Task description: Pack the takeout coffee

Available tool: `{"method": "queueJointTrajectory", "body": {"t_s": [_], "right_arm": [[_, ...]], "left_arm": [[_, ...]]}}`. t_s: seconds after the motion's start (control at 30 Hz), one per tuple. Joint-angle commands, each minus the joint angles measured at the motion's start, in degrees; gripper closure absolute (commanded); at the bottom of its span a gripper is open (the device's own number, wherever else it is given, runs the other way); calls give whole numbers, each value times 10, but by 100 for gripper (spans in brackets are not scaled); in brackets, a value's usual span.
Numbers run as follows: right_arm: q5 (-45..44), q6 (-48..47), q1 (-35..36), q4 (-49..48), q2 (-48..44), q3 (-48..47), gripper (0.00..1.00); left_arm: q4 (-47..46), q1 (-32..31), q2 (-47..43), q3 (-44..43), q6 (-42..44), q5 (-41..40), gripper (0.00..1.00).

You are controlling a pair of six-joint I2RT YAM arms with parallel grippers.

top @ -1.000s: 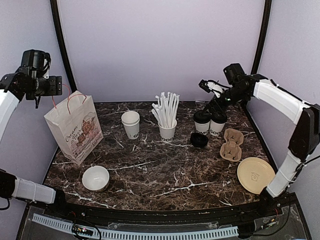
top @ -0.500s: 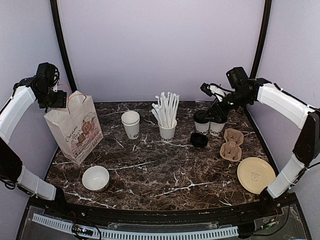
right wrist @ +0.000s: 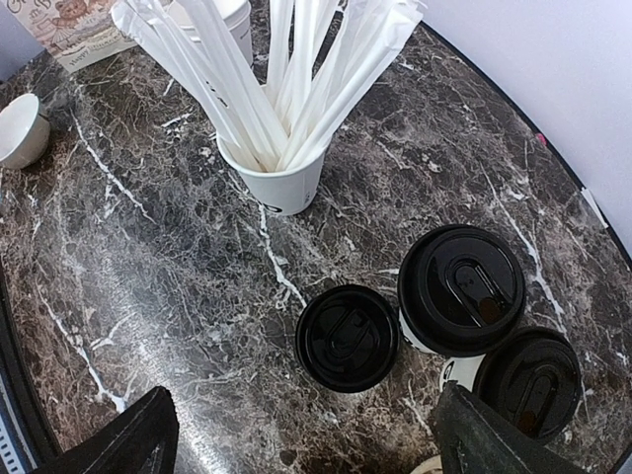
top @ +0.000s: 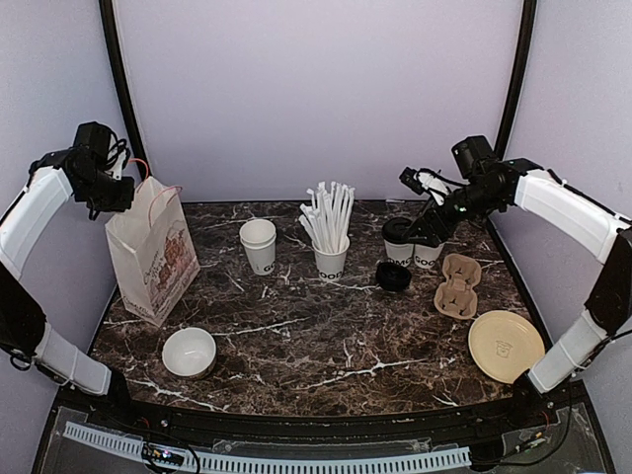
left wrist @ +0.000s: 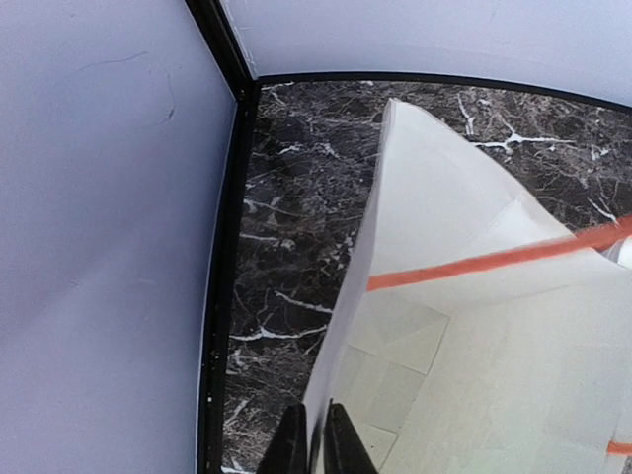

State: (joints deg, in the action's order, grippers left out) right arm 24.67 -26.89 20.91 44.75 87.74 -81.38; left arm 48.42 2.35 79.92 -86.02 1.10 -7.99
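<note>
Okay, my left jaws are pinched nearly shut on the top edge of the paper bag [left wrist: 474, 326], one finger on each side of its wall; the bag stands at the far left of the desk [top: 296, 336]. My right jaws are spread wide, gripping nothing, and hang over the two coffees. First coffee cup [right wrist: 459, 289] and second coffee cup [right wrist: 528, 380] are upright, lids on, touching, at the far right. A loose black lid [right wrist: 348, 338] lies just beside them. The straw cup [right wrist: 281, 183] is near, to their left. The cardboard carrier [top: 457, 286] sits close in front.
</note>
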Motion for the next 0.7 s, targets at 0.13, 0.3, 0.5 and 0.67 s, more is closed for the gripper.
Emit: {"method": "queueJointTrajectory", "body": {"t_s": [0.13, 0.3, 0.5, 0.67], "right_arm": [[-3, 2, -3, -3, -5, -12, 9], [-15, 4, -8, 16, -6, -26, 9], [-35, 13, -26, 31, 0, -37, 9], [-54, 33, -59, 46, 6, -54, 5]], "left_arm": [[16, -11, -43, -42, 9, 54, 100], [38, -53, -80, -122, 10, 30, 100], [-3, -69, -134, -178, -2, 219, 100], [-58, -92, -157, -189, -46, 399, 100]]}}
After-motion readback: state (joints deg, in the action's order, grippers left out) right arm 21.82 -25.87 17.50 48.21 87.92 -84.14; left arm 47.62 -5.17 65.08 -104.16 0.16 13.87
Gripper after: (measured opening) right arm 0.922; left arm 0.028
